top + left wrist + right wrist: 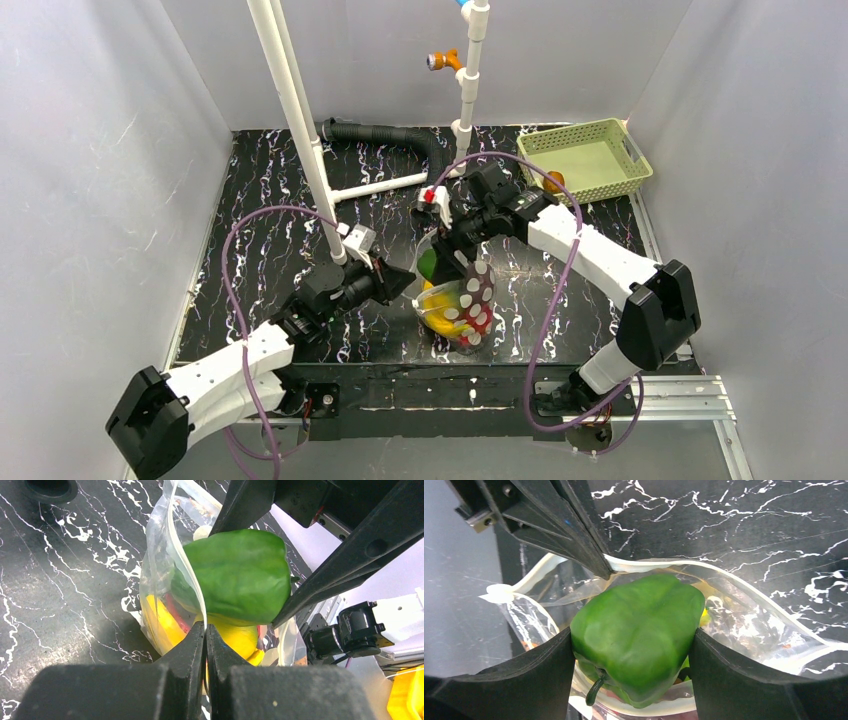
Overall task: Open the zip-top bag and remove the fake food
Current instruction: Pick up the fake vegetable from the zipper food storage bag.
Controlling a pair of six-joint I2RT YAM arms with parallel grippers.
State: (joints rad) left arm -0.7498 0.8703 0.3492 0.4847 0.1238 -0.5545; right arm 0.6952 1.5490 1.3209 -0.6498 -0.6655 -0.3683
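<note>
The clear dotted zip-top bag (468, 310) stands open near the table's front middle. My left gripper (205, 630) is shut on its near rim (172, 540). My right gripper (631, 642) reaches into the bag's mouth (744, 587) and is shut on the green pepper (639, 625), one finger on each side of it. The pepper (235, 577) sits at the top of the opening, and also shows in the top view (428, 263). Below the pepper lie yellow fake food (235, 637) and a red piece (175, 612) inside the bag.
A green basket (585, 158) stands at the back right, with an orange piece (553, 182) at its near left corner. A white pipe frame (300, 130) and a black hose (390, 135) occupy the back left and middle. Grey walls enclose the table.
</note>
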